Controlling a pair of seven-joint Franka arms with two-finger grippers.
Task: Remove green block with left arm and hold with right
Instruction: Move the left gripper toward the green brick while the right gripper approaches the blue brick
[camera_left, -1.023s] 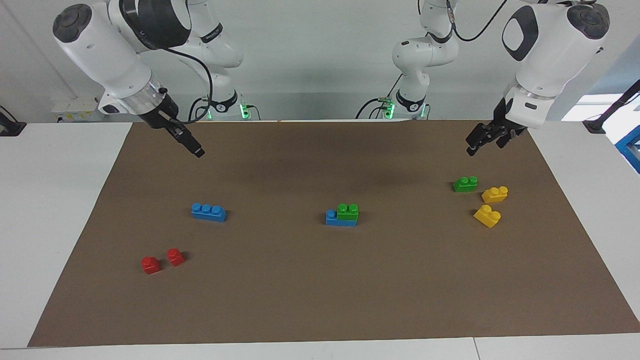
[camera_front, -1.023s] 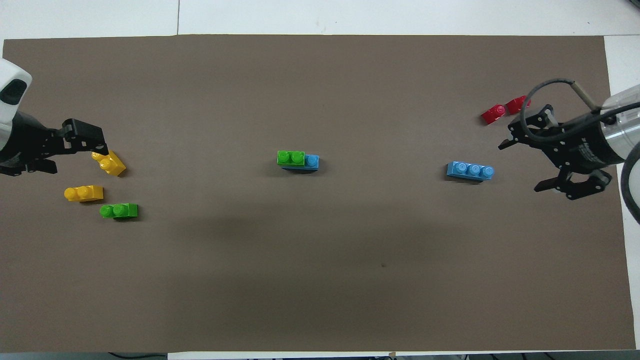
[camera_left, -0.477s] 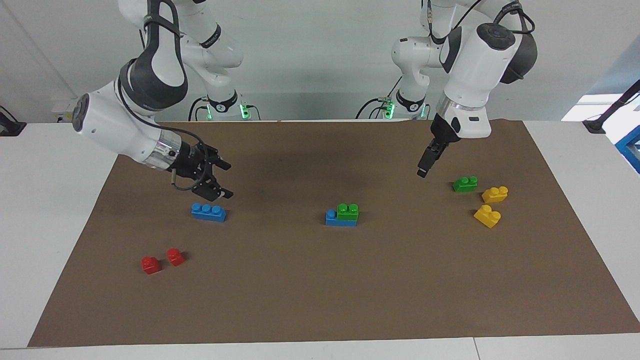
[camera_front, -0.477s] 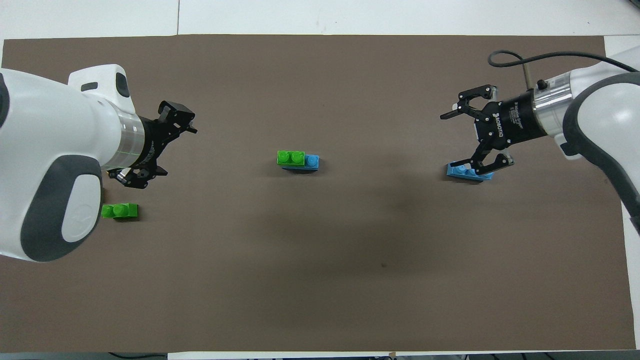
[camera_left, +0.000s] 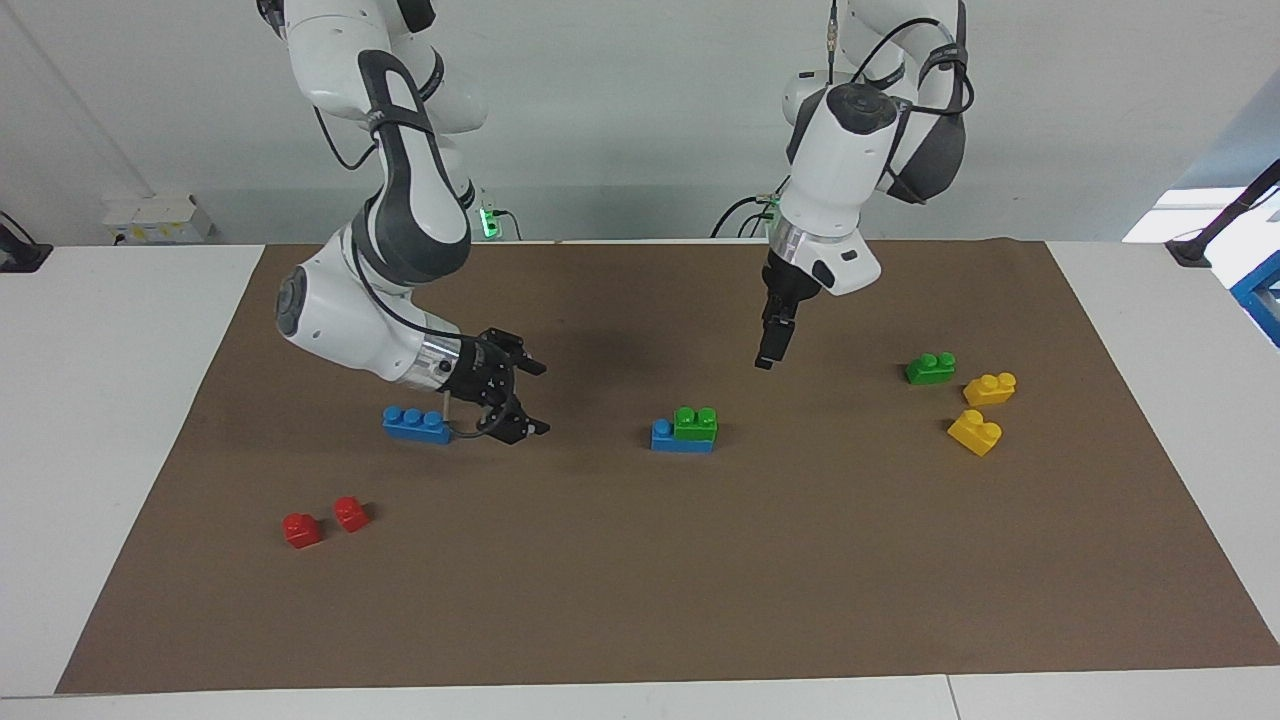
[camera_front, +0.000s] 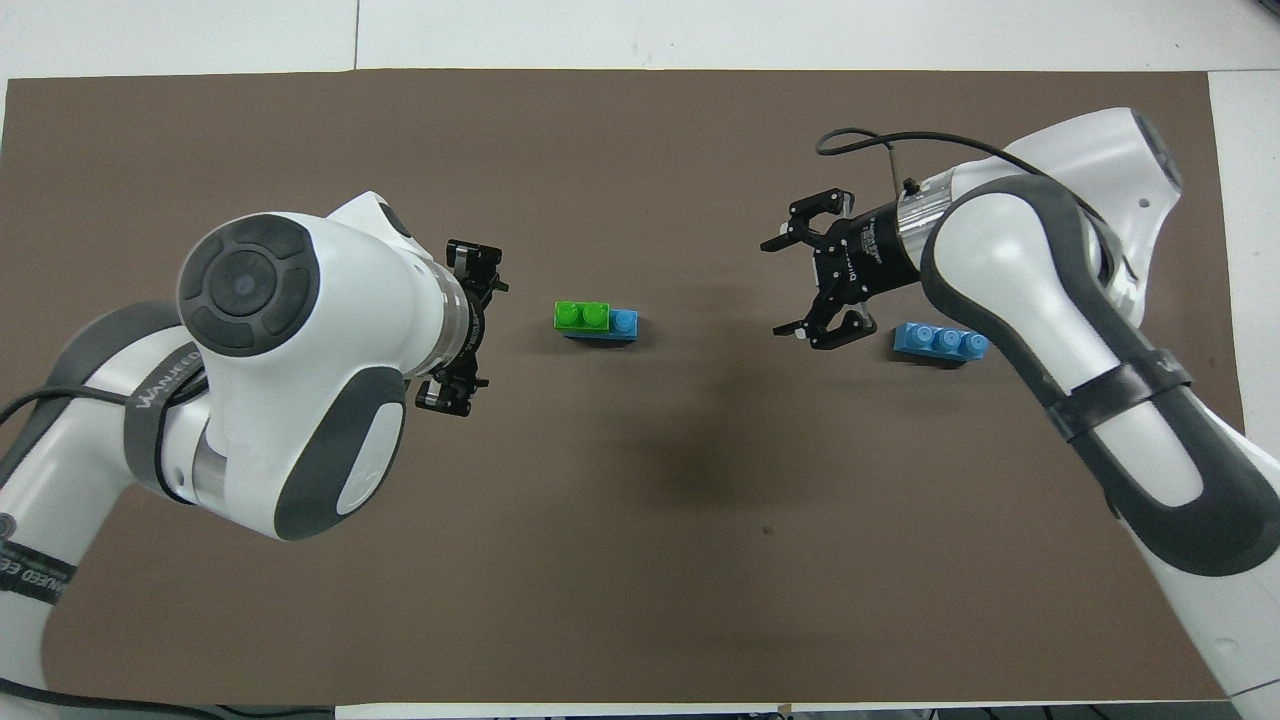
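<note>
- While both sets of fingers stand wide apart and empty, the two arms have swung in from the table's ends over the last second and now flank the middle of the brown mat.
- The left gripper hangs in the air over bare mat, just toward the left arm's end from the stacked pair, fingers pointing down; in the overhead view its open fingers face the stack from one side.
- The right gripper hangs well above the table, jaws spread and turned sideways toward the centre, beside the loose blue brick it has just passed; it touches nothing.
- The green block is pressed onto one end of a blue base brick at the middle of the mat, between the two grippers, one blue stud left bare at the right arm's end.
- Neither gripper has reached the stack; both are near it, the left one higher.
- My reading: the approach is well under way but no contact is made. The right gripper looks set to clamp the blue base so the left can pull the green block off.
- A second green brick lies with two yellow bricks toward the left arm's end, and two red bricks toward the right arm's end; none sits in the way.
</note>
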